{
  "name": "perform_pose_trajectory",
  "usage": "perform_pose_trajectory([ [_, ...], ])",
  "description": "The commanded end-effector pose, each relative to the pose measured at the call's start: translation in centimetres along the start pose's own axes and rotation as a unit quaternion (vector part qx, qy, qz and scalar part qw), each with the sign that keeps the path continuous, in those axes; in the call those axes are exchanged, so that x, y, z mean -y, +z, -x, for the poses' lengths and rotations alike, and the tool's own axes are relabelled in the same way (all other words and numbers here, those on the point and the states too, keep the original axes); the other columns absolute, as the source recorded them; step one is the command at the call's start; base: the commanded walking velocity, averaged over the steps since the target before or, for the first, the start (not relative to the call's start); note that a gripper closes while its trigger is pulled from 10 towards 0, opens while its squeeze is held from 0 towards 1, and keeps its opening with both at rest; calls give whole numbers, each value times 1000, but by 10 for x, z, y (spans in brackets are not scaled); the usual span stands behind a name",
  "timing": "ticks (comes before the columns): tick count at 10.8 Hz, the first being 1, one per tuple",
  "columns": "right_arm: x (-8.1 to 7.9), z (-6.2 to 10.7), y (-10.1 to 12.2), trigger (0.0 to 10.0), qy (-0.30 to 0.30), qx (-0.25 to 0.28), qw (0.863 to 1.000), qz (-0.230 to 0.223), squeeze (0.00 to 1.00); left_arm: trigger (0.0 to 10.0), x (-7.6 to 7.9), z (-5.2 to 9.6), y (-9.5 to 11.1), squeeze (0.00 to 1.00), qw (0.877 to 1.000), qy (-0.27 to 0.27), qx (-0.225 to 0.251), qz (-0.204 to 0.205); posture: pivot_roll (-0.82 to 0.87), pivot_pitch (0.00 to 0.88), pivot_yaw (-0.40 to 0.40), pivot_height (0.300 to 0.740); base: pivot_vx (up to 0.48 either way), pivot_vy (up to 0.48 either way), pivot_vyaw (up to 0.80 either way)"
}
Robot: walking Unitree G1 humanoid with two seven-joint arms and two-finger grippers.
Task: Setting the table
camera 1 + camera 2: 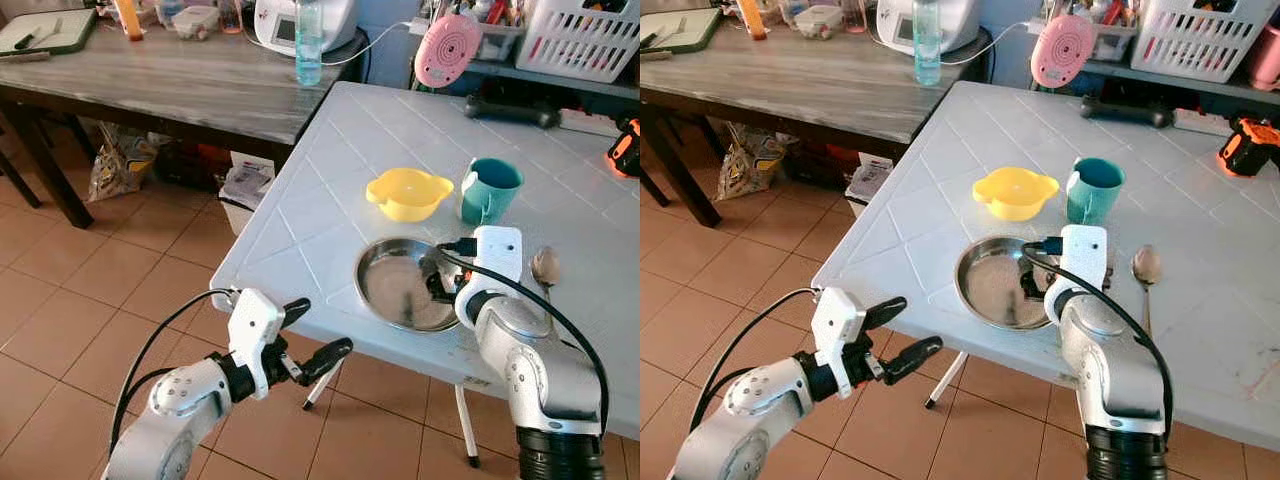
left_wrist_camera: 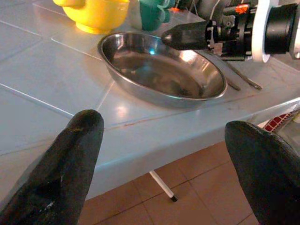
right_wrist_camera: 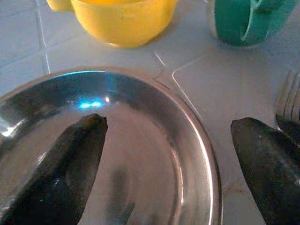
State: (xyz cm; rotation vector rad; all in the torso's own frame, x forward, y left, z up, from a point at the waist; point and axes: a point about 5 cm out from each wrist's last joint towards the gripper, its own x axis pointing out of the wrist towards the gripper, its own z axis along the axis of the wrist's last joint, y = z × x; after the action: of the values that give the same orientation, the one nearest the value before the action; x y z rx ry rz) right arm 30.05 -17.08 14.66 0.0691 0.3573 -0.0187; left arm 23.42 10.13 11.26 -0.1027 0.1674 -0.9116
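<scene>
A shallow, round steel plate, shiny and empty, sits near the front edge of the pale tiled table. At its 12 o'clock stands a yellow bowl, at 1 o'clock a teal mug, at 3 o'clock a spoon. The right gripper straddles the plate's right rim, fingers spread wide, gripping nothing. The left gripper hangs off the table at 8 o'clock, spread and empty.

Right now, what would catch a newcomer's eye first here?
The steel plate near the white table's front edge, with the right gripper open, straddling its rim. Behind it sit a yellow bowl and a teal mug. The left gripper hangs open over the floor, off the table's edge.
</scene>
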Motion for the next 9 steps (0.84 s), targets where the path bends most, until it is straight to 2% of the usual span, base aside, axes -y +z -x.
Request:
perform_pose_trajectory([
  [1, 5, 1, -1, 10000, -5, -4, 1000, -5, 1000, 10000, 3, -1, 0, 0, 1000, -1, -5, -4, -55, 95, -10, 740, 0, 0, 0],
  [3, 4, 1, -4, 10000, 2, -19, 999, -29, 1000, 10000, 3, -1, 1, 0, 1000, -2, -6, -2, -55, 96, -12, 740, 0, 0, 0],
  [4, 6, 0, -7, 10000, -5, -28, 999, -33, 0, 10000, 3, -1, 1, 0, 1000, -3, -6, -2, -55, 96, -12, 740, 0, 0, 0],
  [5, 6, -1, -12, 10000, -4, -41, 997, -68, 0, 10000, 4, -2, 2, 0, 1000, -3, -6, -2, -55, 96, -11, 740, 0, 0, 0],
  [7, 3, -2, -14, 10000, 6, -44, 997, -68, 0, 10000, 4, -2, 2, 0, 1000, -3, -6, -1, -54, 97, -11, 740, 0, 0, 0],
  [8, 2, -1, -18, 3725, 7, -55, 995, -78, 0, 10000, 4, -2, 2, 0, 1000, -3, -7, 0, -53, 98, -12, 740, 0, 0, 0],
  [9, -1, -1, -20, 0, 12, -62, 993, -96, 0, 10000, 4, -1, 2, 0, 1000, -2, -7, 1, -56, 100, -10, 740, 0, 0, 0],
])
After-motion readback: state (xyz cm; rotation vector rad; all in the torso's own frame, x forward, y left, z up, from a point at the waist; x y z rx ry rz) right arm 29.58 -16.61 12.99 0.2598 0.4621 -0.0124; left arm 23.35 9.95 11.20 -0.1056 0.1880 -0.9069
